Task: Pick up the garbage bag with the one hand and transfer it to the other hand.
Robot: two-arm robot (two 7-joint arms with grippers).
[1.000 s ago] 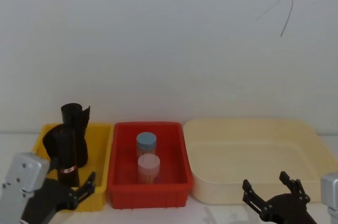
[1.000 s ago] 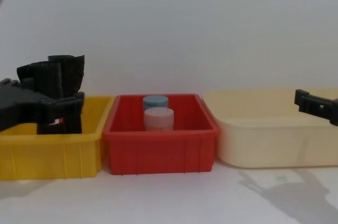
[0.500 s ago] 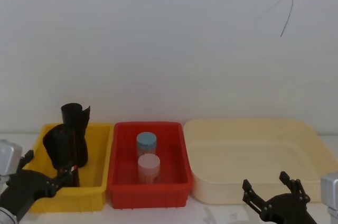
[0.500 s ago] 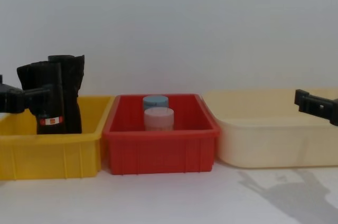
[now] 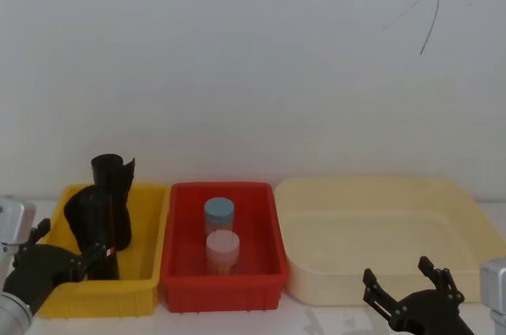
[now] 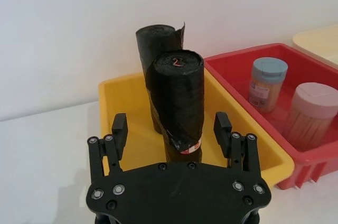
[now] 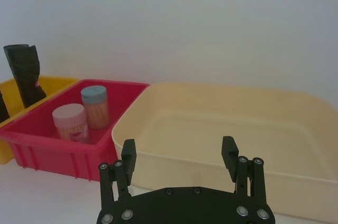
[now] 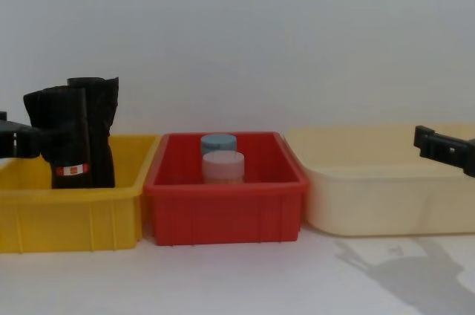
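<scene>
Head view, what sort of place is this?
Probably a robot test bench: white table, bare wall, the left gripper at a yellow bin, the right gripper before a cream bin, a red bin between.

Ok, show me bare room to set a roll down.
The cream tub is bare inside. So is the table before the red bin. Crowded: the yellow bin, with the labelled roll, the plain roll and the left gripper at it; the red bin, two jars mid-floor.

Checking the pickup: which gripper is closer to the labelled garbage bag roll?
Left. The left gripper hangs open beside the garbage bag at the yellow bin; the right gripper is far across, before the cream tray.
</scene>
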